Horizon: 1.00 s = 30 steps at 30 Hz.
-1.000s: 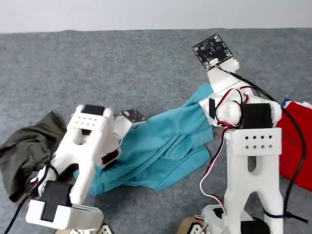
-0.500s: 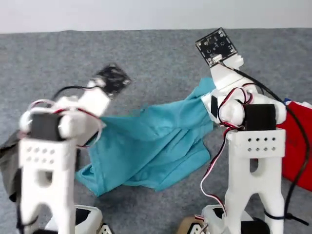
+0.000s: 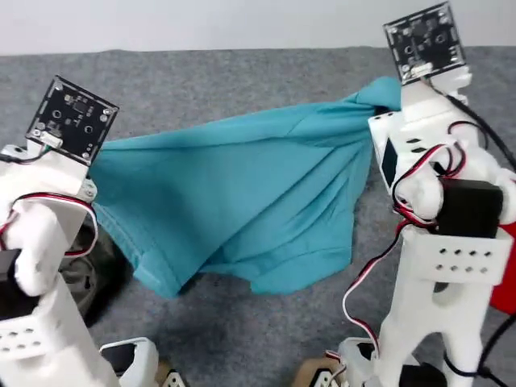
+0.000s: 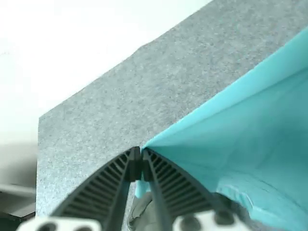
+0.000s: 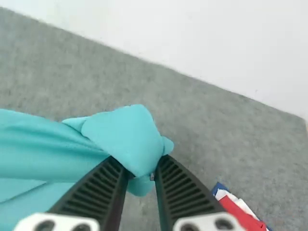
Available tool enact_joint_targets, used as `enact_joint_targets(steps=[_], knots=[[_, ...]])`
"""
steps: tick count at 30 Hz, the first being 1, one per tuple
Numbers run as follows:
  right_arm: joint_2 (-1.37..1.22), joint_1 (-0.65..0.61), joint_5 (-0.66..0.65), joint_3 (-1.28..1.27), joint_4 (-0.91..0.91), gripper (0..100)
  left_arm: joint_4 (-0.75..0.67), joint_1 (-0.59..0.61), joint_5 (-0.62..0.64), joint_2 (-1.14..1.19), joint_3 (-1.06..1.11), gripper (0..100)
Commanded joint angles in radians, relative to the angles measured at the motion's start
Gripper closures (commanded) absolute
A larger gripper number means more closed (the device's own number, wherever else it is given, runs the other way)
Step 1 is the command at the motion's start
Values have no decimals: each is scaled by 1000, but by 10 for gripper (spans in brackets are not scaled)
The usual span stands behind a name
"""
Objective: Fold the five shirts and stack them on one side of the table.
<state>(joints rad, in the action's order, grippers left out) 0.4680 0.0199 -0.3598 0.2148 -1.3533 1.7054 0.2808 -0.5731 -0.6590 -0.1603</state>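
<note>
Teal shirt [image 3: 242, 193] is being held stretched between both arms above the grey desk [image 3: 242, 89]. Left jaws are being clamped on one corner, right jaws on a bunched corner.

Three shirts are counted on the table [image 3: 242, 89]: one teal shirt [image 3: 242, 185], one red shirt [image 3: 506, 270] at the right edge, and one dark shirt [image 3: 97, 260] at the left edge. Two arms are counted, the left arm [image 3: 40, 234] and the right arm [image 3: 443, 210]. Two grippers are counted, the left gripper [image 4: 140, 154] and the right gripper [image 5: 141, 166].
</note>
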Motion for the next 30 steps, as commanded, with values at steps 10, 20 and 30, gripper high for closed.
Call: enact_joint_targets(steps=[10,20,30], knots=[[5,-53,8,209,13,988,-31,-41,64,-12,-217,988],[15,-71,8,265,36,988,-101,-132,58,-12,-282,988],[2,-71,3,476,-168,988,34,-127,57,-6,-337,988]])
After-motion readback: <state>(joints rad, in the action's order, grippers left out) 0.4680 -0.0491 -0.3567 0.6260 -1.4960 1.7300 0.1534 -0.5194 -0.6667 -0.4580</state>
